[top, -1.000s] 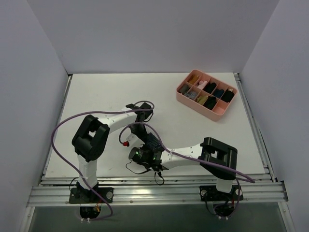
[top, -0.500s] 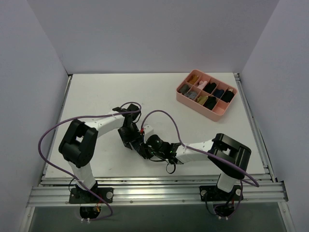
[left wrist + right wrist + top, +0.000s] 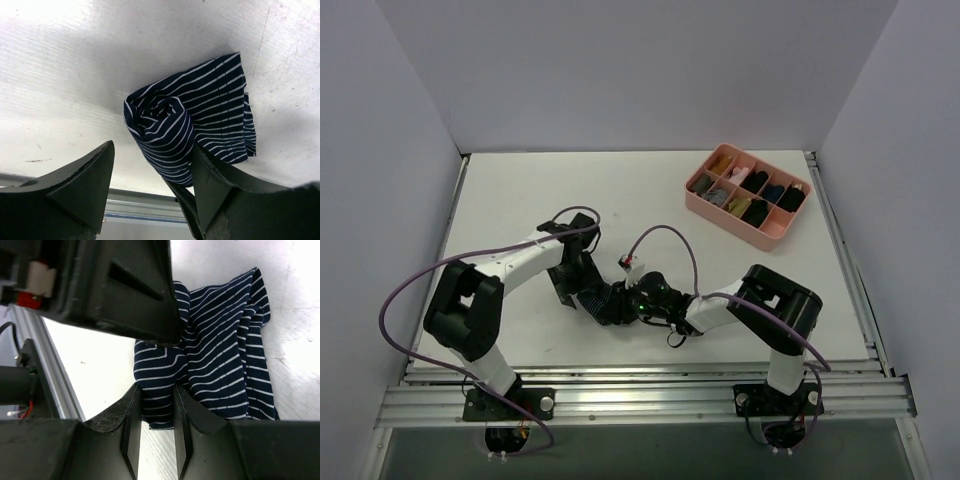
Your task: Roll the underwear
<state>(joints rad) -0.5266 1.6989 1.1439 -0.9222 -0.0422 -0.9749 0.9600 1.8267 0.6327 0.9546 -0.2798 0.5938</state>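
Right hand (image 3: 156, 399) pinches underwear (image 3: 225, 355); tray (image 3: 728, 220) holds dark bundles (image 3: 756, 182).

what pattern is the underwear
The underwear is dark navy with thin white stripes, clearest in the left wrist view.

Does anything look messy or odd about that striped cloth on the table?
Slightly: the underwear is rolled at one end only, its other half lying loose and flat on the table. The right pincer pinches the roll.

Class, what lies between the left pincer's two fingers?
The rolled end of the underwear, close against one finger; the left wrist view shows it.
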